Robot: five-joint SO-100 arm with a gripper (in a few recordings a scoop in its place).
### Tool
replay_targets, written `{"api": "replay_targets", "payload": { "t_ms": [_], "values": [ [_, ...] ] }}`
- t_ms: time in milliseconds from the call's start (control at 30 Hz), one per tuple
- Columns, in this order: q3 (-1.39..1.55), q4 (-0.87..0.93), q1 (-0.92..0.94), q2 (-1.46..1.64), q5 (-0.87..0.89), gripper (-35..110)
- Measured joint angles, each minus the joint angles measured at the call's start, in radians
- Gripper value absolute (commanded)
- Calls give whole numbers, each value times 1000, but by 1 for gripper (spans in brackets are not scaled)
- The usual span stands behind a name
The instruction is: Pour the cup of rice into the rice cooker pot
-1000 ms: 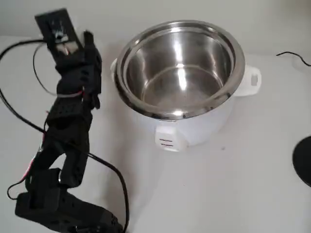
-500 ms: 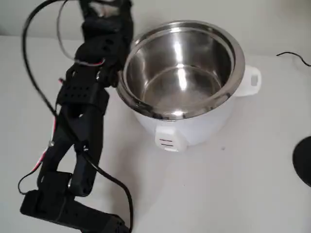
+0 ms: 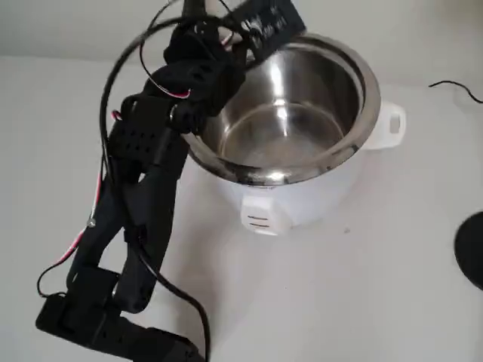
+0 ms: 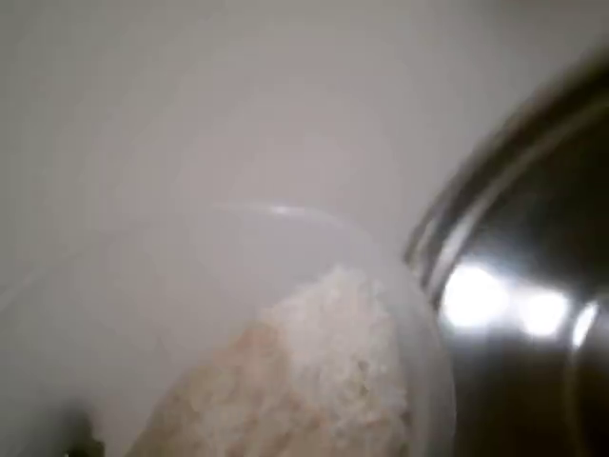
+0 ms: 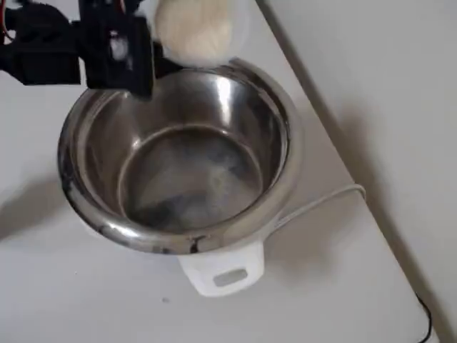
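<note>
Fingers [image 5: 161, 66]: black, hard to make out in the overhead view, but they carry the small translucent whitish plastic cup [image 5: 230, 28], so I judge them closed on it, w/ the grip itself hidden. Cup sits tilted right at the far-left edge of the large round shiny stainless-steel rice cooker pot [image 5: 288, 161], just over the rim. The heap of small white rice grains [image 5: 191, 30] is all inside the cup; nothing spilled that I can see.

Change: a sec ago the black arm [image 3: 143, 196] stood well left of the cooker; it has swung across and now leans over the pot rim [image 3: 368, 90]. So transport looks about done and the pour comes next, i.e. more wrist roll.

Wrist view: rice [image 4: 324, 376] is pale and speckled, banked against the cup wall [image 4: 238, 286]; the pot's rim [image 4: 476, 205] is mirror-bright and close beside it. Pot interior is smooth, glossy, bare. The white cooker body [image 3: 302, 197] is matte plastic, on a plain white tabletop [image 3: 362, 290].
</note>
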Motion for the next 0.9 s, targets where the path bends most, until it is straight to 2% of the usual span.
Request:
{"api": "replay_targets", "payload": {
  "t_ms": [167, 533, 900],
  "values": [
    [0, 49, 0, 0, 284, 21],
    [-123, 176, 9, 2, 739, 19],
    [-143, 236, -3, 21, 974, 19]
  ]
}}
